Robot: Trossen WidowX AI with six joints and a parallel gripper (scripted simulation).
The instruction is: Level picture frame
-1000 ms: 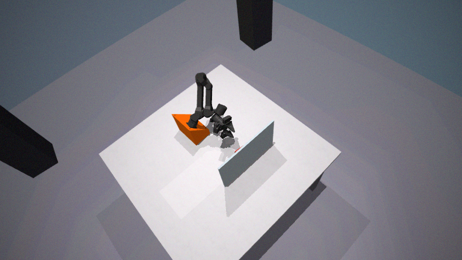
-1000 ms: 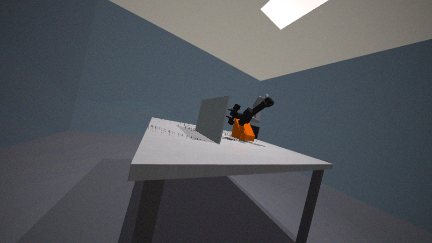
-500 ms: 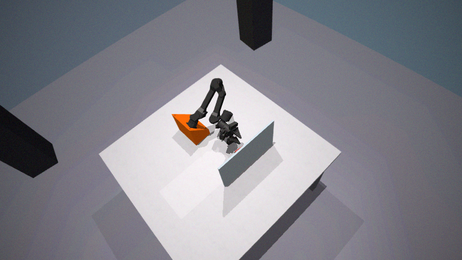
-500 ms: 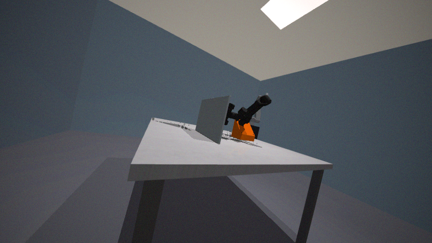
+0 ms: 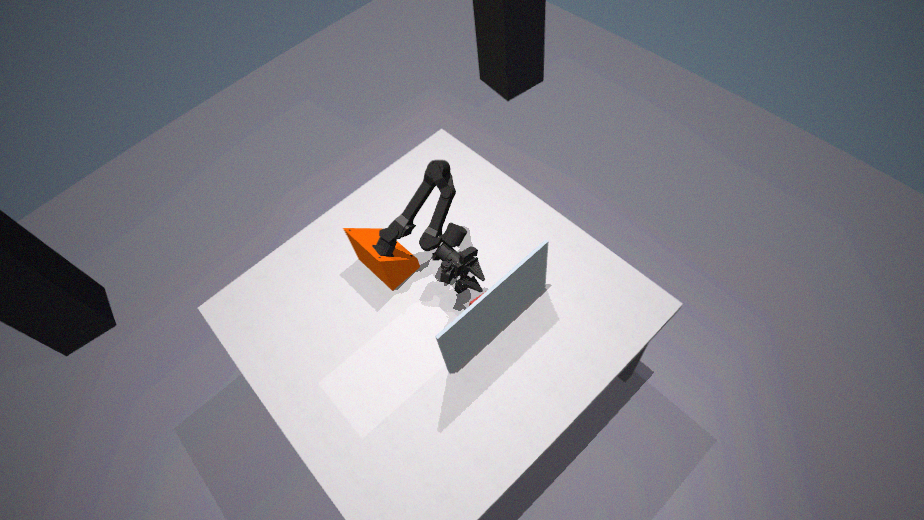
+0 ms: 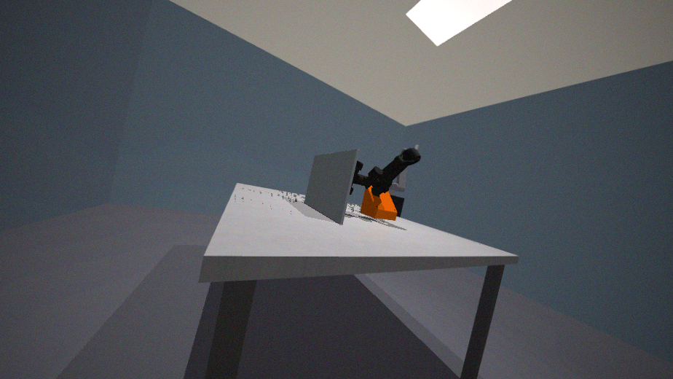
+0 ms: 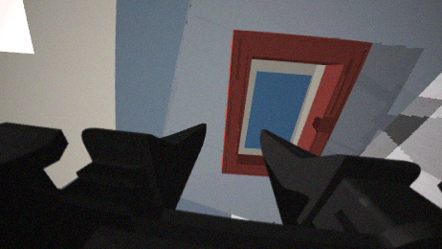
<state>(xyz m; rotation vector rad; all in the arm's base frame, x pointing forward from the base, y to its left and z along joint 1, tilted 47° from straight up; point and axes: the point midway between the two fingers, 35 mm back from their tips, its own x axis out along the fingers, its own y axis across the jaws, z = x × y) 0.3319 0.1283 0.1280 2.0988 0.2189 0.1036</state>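
Observation:
The picture frame has a red border, a pale mat and a blue picture. It hangs on the gripper-facing side of the grey upright panel. Only a red sliver of the frame shows in the top view. My gripper is partly open with nothing between its fingers, close in front of the panel. In the wrist view one fingertip overlaps the frame and the other lies beside it over bare panel. I cannot tell the frame's tilt from the slanted wrist view. Screw and notched strip are hidden.
The panel stands on a white table. The arm's orange base stands on the gripper's side of the panel. In the exterior view the panel hides the fingertips. Dark posts show at the edges of the top view.

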